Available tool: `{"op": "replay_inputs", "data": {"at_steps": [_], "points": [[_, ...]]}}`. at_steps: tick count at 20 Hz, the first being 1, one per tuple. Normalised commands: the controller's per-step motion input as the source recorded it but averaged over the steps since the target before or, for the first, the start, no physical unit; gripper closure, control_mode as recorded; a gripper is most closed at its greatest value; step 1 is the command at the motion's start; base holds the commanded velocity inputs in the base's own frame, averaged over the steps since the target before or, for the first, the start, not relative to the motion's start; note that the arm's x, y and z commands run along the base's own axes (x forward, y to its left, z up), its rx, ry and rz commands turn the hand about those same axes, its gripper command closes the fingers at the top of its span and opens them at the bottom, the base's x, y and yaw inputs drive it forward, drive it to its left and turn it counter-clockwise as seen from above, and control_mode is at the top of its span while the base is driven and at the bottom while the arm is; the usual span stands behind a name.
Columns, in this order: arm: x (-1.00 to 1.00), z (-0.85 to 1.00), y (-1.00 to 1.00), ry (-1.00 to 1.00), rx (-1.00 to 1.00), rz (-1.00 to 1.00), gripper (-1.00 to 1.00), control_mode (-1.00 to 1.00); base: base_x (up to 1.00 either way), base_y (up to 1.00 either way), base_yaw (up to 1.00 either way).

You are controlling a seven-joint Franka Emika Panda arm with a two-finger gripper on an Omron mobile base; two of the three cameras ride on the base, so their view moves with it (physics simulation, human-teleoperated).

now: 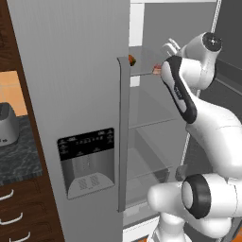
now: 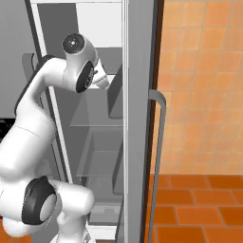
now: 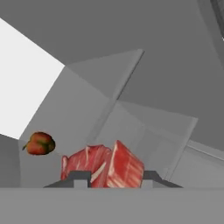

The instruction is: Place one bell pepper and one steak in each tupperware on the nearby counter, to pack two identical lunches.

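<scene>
Fridge (image 1: 156,142) interior: gripper (image 3: 111,177) sits on the upper shelf (image 1: 142,74), steak (image 3: 105,168) filling the gap between its fingertips. One bell pepper (image 3: 39,143) lies apart toward the shelf's door-side edge. Shelf behind the steak is bare. Closed fridge door (image 1: 75,104) bounds the opening on the left.

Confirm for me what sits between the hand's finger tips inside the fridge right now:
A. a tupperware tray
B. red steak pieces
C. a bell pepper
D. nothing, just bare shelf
B: in the hand view, the pink-red steak with white streaks lies right between the finger tips of the hand, while the bell pepper sits apart, off to one side.
</scene>
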Motion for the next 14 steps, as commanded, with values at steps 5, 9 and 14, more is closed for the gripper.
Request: {"op": "replay_inputs", "data": {"at_steps": [5, 9, 14], "points": [[-1.00, -0.23, 0.01, 0.00, 0.00, 0.00, 1.00, -1.00, 0.00, 0.00, 0.00], [-1.00, -0.32, 0.00, 0.00, 0.00, 0.00, 1.00, -1.00, 0.00, 0.00, 0.00], [-0.60, -0.22, 0.01, 0.00, 0.00, 0.02, 1.00, 1.00, -0.40, 0.05, 0.04]]}}
